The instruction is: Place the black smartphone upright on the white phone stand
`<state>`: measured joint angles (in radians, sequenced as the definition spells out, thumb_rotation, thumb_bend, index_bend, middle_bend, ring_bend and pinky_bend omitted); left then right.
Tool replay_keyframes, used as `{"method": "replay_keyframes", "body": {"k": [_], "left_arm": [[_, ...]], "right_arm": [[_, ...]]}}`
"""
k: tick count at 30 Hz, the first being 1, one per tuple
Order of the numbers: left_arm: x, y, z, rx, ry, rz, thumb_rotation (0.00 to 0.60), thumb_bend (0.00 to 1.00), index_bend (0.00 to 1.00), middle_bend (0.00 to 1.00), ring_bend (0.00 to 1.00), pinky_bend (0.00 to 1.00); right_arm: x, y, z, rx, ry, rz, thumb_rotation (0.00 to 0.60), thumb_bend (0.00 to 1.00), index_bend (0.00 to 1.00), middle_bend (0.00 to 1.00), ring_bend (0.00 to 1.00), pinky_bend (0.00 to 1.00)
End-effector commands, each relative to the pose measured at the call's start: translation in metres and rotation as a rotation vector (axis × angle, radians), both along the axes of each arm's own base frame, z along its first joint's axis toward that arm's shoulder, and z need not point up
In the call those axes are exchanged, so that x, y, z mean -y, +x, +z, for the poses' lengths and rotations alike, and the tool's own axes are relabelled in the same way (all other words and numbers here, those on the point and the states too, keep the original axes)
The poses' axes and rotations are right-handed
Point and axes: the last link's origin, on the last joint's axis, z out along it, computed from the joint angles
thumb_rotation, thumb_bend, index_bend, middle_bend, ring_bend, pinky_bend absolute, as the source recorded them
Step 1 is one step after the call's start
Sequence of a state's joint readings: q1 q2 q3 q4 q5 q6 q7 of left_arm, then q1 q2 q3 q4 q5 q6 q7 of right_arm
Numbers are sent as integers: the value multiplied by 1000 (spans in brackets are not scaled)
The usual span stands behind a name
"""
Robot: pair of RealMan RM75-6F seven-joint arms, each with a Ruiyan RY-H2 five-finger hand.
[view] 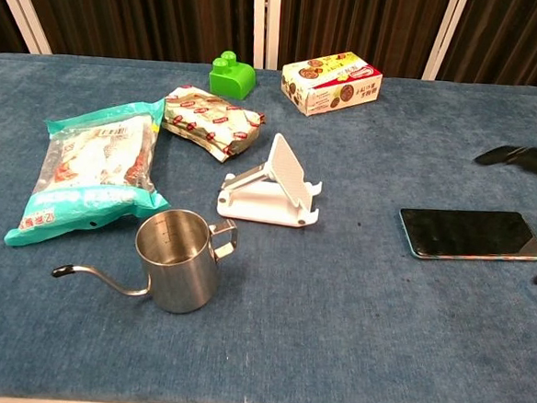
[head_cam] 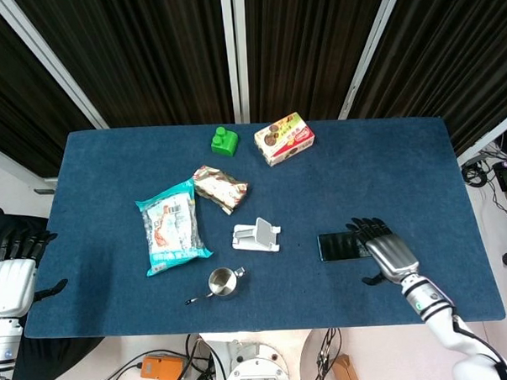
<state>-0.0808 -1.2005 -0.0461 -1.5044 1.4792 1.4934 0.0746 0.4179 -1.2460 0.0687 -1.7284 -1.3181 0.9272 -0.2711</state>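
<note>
Right now we see the phone (view: 469,234) lying flat, screen up, on the blue worktop (head_cam: 387,167), well to the right of the white phone stand (view: 271,194), which sits with its back plate tilted up and nothing on it. Our right hand (head_cam: 382,250) is down low at the right end of the phone in the head view, fingers (head_cam: 366,228) spread apart and holding nothing; in the chest view only dark fingertips show at the right edge, beside the phone. Our left hand (head_cam: 11,276) hangs off the left edge of the worktop, its fingers apart and empty as well.

Near the stand we also see a small steel jug (view: 177,260) with a thin curved spout, just in front of it. A large snack bag (view: 91,171) lies to the left, with a smaller wrapped packet (view: 210,117) behind the stand. Further back stand a green block (view: 231,76) and a printed box (view: 332,82).
</note>
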Motion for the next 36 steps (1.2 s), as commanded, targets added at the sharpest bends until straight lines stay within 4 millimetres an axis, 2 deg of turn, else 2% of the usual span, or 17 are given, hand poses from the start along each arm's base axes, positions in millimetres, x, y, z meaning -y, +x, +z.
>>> {"method": "replay_keyframes", "body": {"k": [1,7,11,23,36], "left_arm": [[0,0,0,1,1,2,600,37,197,172,88,0],[0,-1,0,3,1,8,600,37,197,172,87,0],[-1,-2,-1,2,0,12,600,37,197,173,87,0],[-1,-3,0,-3,-1,22,600,36,197,172,84,0],[0,-4,0,-3,0,25,600,37,197,172,79,0]], "right_arm": [[18,8,-24,-27,35,10,600,212,146,22,0,52],[32,10,-43,-62,39,22,600,281,194,22,0,46],[37,12,-47,-54,43,15,600,344,242,22,0,41],[43,7,-50,-54,75,-30,600,355,267,22,0,35],[47,5,-50,29,53,-74,600,435,509,32,0,34]]}}
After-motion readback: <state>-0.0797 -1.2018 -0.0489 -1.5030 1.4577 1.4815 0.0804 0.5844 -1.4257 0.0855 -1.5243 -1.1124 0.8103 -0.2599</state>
